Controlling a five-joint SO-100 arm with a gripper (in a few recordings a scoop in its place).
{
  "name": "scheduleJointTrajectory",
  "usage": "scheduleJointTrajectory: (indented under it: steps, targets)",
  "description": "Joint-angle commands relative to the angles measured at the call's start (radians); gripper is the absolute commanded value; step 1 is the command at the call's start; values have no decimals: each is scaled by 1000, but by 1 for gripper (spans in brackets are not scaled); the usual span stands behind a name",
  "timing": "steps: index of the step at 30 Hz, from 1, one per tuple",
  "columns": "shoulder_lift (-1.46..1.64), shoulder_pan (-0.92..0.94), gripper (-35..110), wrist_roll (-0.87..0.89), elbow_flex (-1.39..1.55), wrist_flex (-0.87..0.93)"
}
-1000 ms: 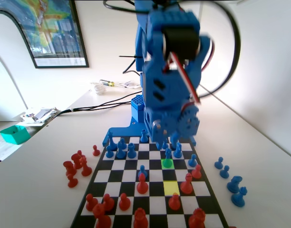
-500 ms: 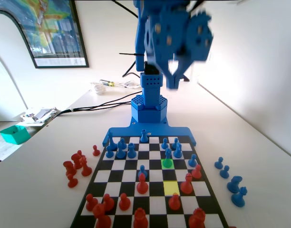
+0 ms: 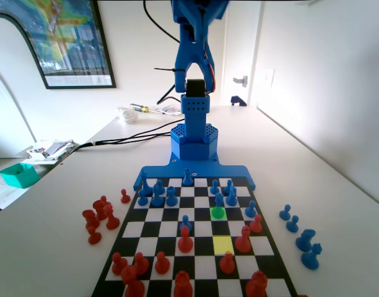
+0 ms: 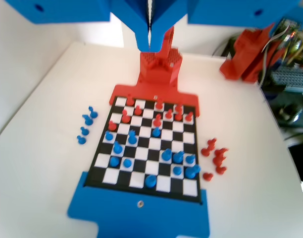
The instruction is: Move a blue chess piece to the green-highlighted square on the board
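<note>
Claw (image 4: 149, 42): up high over the board's far end in wrist view, jaws pressed together w/ only a thin slit, nothing in them.
Arm (image 3: 194, 49): raised, upright above its base at far end of fixed view.
Blue pawn (image 3: 218, 206): standing upright on the green square (image 3: 218, 213), fixed view, 4th row from arm's end, right of centre.
Yellow square (image 3: 223, 244): two rows nearer the camera, same column, bare.
Board (image 3: 152, 231): blue pcs at arm's end, red pcs nearer camera.
Off-board: red pawns (image 3: 99, 218) on table left, blue pcs (image 3: 302, 235) on table right.
</note>
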Motion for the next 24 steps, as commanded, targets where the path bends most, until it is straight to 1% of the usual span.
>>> scheduleJointTrajectory:
  steps: [1,3,8,11,16,19,24]
  targets:
    - [207,20,1,-54,121,-18]
    - [290,26,1,-75,210,-37]
    - [482,28,1,-87,423,-150]
    - [554,31,1,-100,508,-172]
    - [658,34,1,-114,598,-184]
    - [699,41,1,-98,624,-225]
    - [747,49,1,-97,629,-239]
